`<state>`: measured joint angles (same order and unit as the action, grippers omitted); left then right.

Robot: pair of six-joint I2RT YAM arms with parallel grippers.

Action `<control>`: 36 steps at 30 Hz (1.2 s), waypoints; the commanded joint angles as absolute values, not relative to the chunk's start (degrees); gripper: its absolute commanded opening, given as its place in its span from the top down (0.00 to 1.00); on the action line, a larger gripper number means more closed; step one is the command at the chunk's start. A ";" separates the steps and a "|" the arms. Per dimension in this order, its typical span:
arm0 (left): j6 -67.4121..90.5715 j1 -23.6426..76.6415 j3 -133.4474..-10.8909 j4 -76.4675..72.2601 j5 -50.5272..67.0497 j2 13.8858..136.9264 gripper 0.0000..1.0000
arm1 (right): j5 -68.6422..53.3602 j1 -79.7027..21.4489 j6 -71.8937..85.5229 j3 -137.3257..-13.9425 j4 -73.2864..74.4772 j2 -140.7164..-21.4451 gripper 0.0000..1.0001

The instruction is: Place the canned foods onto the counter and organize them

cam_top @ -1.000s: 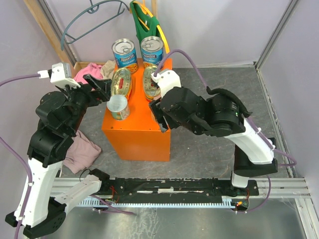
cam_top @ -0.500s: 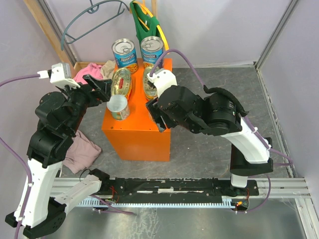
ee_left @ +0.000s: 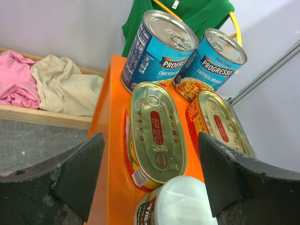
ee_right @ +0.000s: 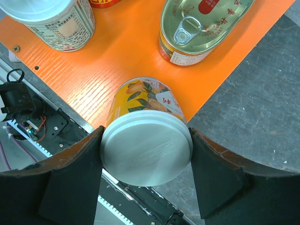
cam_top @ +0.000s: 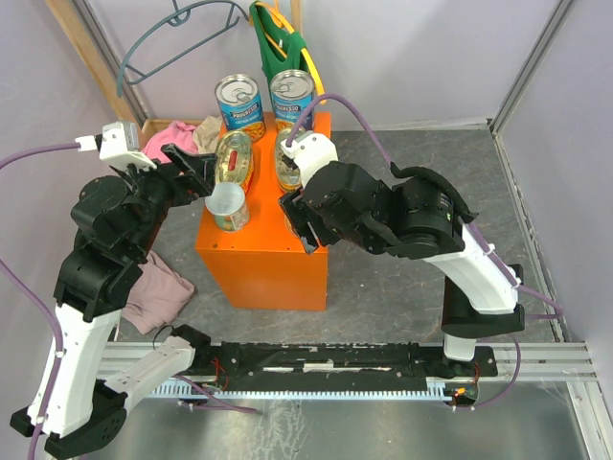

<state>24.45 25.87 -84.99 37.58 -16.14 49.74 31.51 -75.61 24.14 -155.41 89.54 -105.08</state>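
The orange counter [cam_top: 263, 268] carries two blue-labelled cans [cam_top: 239, 105] [cam_top: 293, 96] at the back. Two oval tins [cam_top: 233, 158] [cam_top: 285, 161] lie in front of them. A white-lidded can [cam_top: 227, 206] stands at the front left. My left gripper [cam_top: 196, 168] is open and empty, and hovers left of that can. In the left wrist view its fingers [ee_left: 77, 173] flank the oval tin [ee_left: 157, 133] and the white lid [ee_left: 180, 204]. My right gripper [ee_right: 146, 154] is shut on the second white-lidded can [ee_right: 146, 147], yellow-labelled, over the counter's front right edge [ee_right: 126, 51].
A wooden tray with pink and beige clothes [cam_top: 177, 134] sits behind the counter's left side. A green garment on a hanger [cam_top: 278, 43] hangs behind the cans. A pink cloth [cam_top: 158, 292] lies on the floor left of the counter. A metal rail [cam_top: 316, 359] runs along the front.
My right arm has barely moved over the counter's right edge with the can in its grip. The left arm has not moved.
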 commanded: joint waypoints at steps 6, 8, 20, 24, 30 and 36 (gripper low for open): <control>25.77 26.10 -85.30 35.72 -15.56 50.06 0.13 | 29.53 -73.73 22.75 -155.71 85.40 -106.06 0.42; 25.67 26.10 -85.41 35.77 -15.65 50.10 0.13 | 29.02 -73.43 22.61 -155.72 85.13 -106.24 0.40; 25.47 26.08 -85.43 35.51 -15.82 50.45 0.13 | 27.71 -72.94 22.30 -155.83 84.82 -106.31 0.28; 25.74 26.15 -85.31 35.34 -15.60 50.49 0.13 | 27.69 -72.90 22.38 -155.24 84.56 -105.68 0.26; 26.01 26.10 -85.23 35.21 -15.29 50.30 0.13 | 27.41 -72.95 22.35 -153.71 83.90 -104.24 0.24; 26.27 26.09 -85.08 35.24 -15.19 50.11 0.13 | 26.97 -73.03 22.53 -153.03 83.32 -103.63 0.16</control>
<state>24.45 25.87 -84.99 37.56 -16.03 50.35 27.46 -73.06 22.68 -153.29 84.71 -105.60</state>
